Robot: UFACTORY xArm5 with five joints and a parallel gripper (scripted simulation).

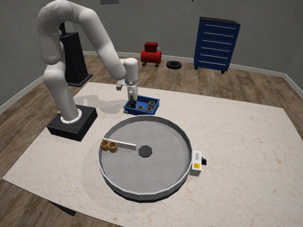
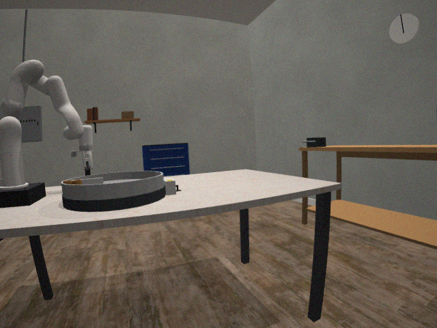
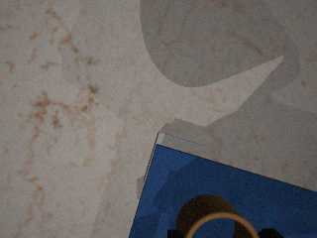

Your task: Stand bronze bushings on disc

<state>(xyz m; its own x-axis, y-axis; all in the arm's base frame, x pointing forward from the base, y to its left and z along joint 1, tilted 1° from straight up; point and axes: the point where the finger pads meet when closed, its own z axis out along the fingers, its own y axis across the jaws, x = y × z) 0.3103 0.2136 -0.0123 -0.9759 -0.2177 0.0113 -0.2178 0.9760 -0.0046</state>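
Observation:
My gripper (image 1: 132,104) (image 2: 87,171) reaches down into the left end of the blue crate (image 1: 153,111) (image 3: 277,190). It is shut on a bronze bushing that stands upright on the crate floor; the wrist view shows its tan rim at the bottom edge between the dark fingertips. Three steel bushings (image 1: 148,106) stand in the crate to the right of the gripper. Two bronze bushings (image 1: 109,145) stand upright side by side on the turntable's grey disc (image 1: 151,170), at its left edge. The dark hub (image 1: 145,151) sits at the disc's centre.
A white bar (image 1: 122,143) lies on the disc from the bushings toward the hub. The turntable's raised rim (image 1: 147,194) (image 2: 116,186) rings the disc. A white control box (image 1: 196,163) sits at its right. The arm's black base (image 1: 72,123) stands left of the crate.

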